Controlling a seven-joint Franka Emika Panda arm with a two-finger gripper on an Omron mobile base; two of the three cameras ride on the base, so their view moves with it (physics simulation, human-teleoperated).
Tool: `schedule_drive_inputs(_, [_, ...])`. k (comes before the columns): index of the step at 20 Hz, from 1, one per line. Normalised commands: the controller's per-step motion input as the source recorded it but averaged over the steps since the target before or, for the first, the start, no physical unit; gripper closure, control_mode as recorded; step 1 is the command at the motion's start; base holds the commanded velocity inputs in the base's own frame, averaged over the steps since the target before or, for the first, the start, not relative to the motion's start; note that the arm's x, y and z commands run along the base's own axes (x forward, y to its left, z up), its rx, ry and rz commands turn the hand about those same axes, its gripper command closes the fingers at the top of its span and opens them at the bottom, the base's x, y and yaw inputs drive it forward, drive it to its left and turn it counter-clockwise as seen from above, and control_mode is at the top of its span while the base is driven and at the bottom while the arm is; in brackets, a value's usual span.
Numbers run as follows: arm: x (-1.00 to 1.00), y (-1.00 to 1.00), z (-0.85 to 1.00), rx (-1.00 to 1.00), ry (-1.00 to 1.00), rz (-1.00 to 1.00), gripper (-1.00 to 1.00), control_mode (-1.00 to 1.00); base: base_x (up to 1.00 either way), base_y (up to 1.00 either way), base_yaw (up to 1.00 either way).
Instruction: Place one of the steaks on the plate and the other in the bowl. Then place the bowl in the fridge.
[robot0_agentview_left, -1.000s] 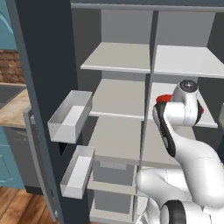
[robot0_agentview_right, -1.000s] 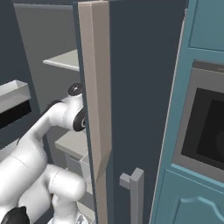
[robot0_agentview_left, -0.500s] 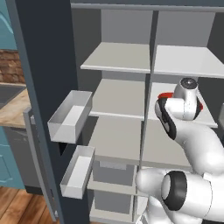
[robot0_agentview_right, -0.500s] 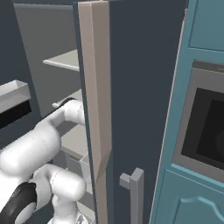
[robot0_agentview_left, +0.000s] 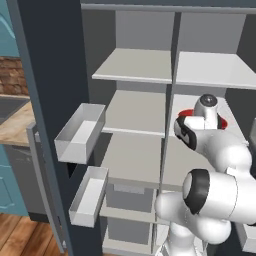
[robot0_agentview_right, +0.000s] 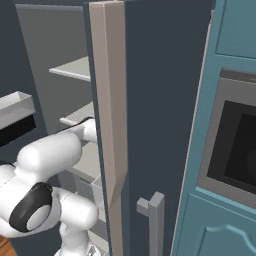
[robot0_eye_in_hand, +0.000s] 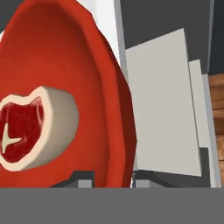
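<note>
The red bowl (robot0_eye_in_hand: 74, 57) looms close in the hand view, with one steak (robot0_eye_in_hand: 30, 127) lying inside, pink-red with a pale rim. My gripper (robot0_eye_in_hand: 113, 177) is shut on the bowl's rim, one fingertip on each side of it. From the left base view, slivers of the bowl (robot0_agentview_left: 220, 122) peek out behind my wrist, over the right middle shelf of the open fridge (robot0_agentview_left: 135, 67). Whether the bowl rests on that shelf I cannot tell. The plate and the other steak are out of view.
Grey door bins (robot0_agentview_left: 80, 132) jut from the open left door. The right fridge door (robot0_agentview_right: 150, 100) stands edge-on beside the arm, with a teal cabinet and oven (robot0_agentview_right: 235, 150) past it. Pale shelves (robot0_eye_in_hand: 162, 105) lie beyond the bowl.
The arm's elbow and lower links have swung forward and folded closer to the base. The hand and the bowl have stayed almost in place at the right middle shelf.
</note>
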Motion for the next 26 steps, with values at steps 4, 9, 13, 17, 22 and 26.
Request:
schedule_drive_inputs(4, [0.14,-0.42,-0.22,0.0,0.0,0.0,1.0,-1.0,0.0,0.0,0.0])
schedule_drive_inputs(9, [0.32,-0.21,-0.12,0.0,-0.01,0.0,1.0,-1.0,0.0,0.0,0.0])
schedule_drive_inputs(13, [0.53,-0.08,-0.14,0.0,0.0,0.02,1.0,-1.0,0.0,0.0,0.0])
schedule_drive_inputs(17, [0.59,-0.09,-0.11,0.0,-0.01,0.06,1.0,-1.0,0.0,0.0,0.0])
schedule_drive_inputs(22, [0.53,-0.14,-0.02,0.0,-0.05,0.07,1.0,-1.0,0.0,0.0,0.0])
schedule_drive_inputs(26, [0.1,-0.1,0.0,-0.01,-0.19,0.08,-1.0,-1.0,0.0,0.0,0.0])
